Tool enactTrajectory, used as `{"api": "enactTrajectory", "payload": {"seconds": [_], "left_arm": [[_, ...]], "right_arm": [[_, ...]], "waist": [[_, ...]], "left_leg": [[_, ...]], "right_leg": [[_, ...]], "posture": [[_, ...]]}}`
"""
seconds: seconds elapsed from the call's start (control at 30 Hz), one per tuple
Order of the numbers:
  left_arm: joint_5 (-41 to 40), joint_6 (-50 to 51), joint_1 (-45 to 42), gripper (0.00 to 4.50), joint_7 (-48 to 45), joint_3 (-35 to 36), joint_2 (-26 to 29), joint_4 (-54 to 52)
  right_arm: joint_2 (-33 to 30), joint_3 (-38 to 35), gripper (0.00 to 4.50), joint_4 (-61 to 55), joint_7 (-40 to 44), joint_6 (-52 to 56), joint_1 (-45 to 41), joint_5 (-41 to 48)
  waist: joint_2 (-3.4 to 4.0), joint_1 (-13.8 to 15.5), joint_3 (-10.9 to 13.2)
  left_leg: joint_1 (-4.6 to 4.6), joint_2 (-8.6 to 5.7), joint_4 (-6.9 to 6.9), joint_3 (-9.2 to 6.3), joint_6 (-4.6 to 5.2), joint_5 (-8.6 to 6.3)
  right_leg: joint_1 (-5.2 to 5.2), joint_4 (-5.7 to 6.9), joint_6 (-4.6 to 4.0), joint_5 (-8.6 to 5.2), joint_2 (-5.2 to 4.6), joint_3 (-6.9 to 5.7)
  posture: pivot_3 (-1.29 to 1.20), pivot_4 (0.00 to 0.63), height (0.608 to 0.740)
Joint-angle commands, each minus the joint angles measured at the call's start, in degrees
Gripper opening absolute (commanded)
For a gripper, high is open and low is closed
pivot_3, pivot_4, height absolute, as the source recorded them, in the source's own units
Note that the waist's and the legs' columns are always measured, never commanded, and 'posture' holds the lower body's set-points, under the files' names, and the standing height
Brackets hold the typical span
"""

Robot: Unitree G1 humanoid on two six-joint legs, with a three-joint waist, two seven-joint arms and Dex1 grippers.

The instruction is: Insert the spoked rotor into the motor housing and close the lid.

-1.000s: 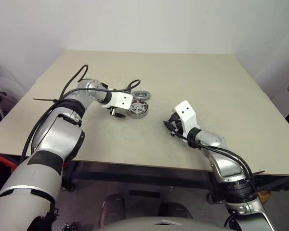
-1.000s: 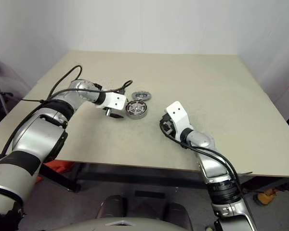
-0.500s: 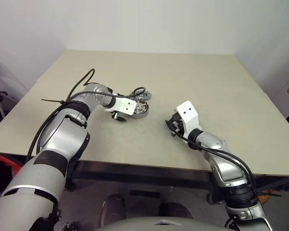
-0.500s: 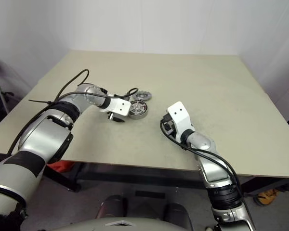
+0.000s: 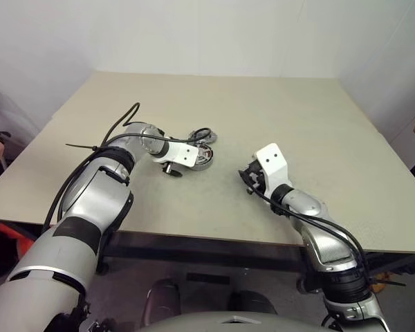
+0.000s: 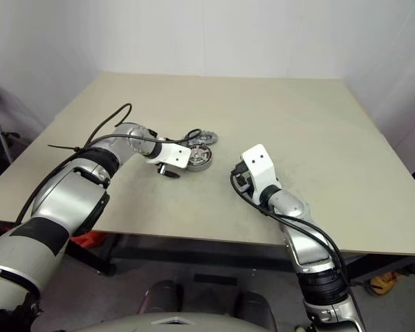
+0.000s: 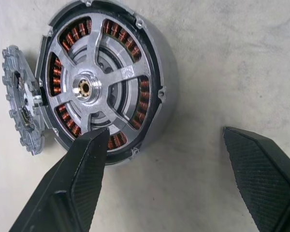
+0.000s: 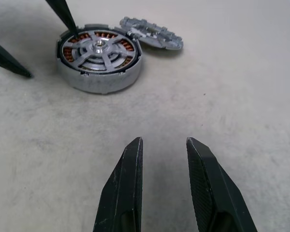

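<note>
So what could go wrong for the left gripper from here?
The left gripper is open around the motor housing, one finger over its rim. Closing may knock the rotor seated inside, or slide the housing sideways. The lid leans against the housing, so any shove could shift it.

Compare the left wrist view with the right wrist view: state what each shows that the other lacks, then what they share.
Left wrist view only: the left end effector from its own camera, wide open, one finger over the motor housing rim, the other on bare table.

Right wrist view only: the right end effector, fingers partly apart and holding nothing, standing well back from the parts.

Both: the housing with the spoked rotor already seated over the copper windings, and the lid lying beside it, leaning against the housing, not yet fitted.
</note>
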Motion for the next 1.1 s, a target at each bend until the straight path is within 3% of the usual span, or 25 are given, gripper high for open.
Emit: {"api": "enactTrajectory", "payload": {"seconds": [0.03,0.47,0.57,1.1], "left_arm": [[0.29,0.7,-0.86,3.98,0.49,0.09,0.44,-0.16],[0.07,2.52,-0.36,3.98,-1.93,0.3,0.48,0.0],[-0.65,3.41,-0.46,3.12,-2.29,0.99,0.23,-0.03],[0.02,2.55,-3.37,3.12,-8.29,0.73,1.79,-0.16]], "right_arm": [[0.07,-1.81,1.5,-3.12,-0.87,-0.17,-0.5,0.68],[0.66,-1.9,1.5,-3.15,-1.95,-0.78,-1.68,0.53],[0.94,-1.87,1.5,-3.71,-2.38,-0.64,-1.73,0.49],[4.73,0.53,1.5,-7.6,-5.99,0.31,-0.03,-0.46]], "waist": [[0.0,0.02,0.0],[0.0,-0.01,0.0],[0.0,-0.05,0.0],[-0.02,-0.15,0.01]], "left_leg": [[0.0,0.0,0.0,0.0,0.0,0.0],[0.04,0.0,0.0,0.0,0.0,0.0],[0.04,0.01,0.0,0.0,0.0,0.0],[0.05,0.01,-0.03,-0.01,0.0,0.0]], "right_leg": [[0.0,0.0,0.0,0.0,0.0,0.0],[0.02,0.0,0.0,0.0,0.0,0.0],[0.02,0.01,0.0,0.0,0.0,0.0],[0.01,-0.02,0.0,0.0,0.0,0.01]], "posture": [[0.0,0.0,0.74],[0.0,0.0,0.74],[0.0,0.0,0.74],[0.0,0.0,0.74]]}}
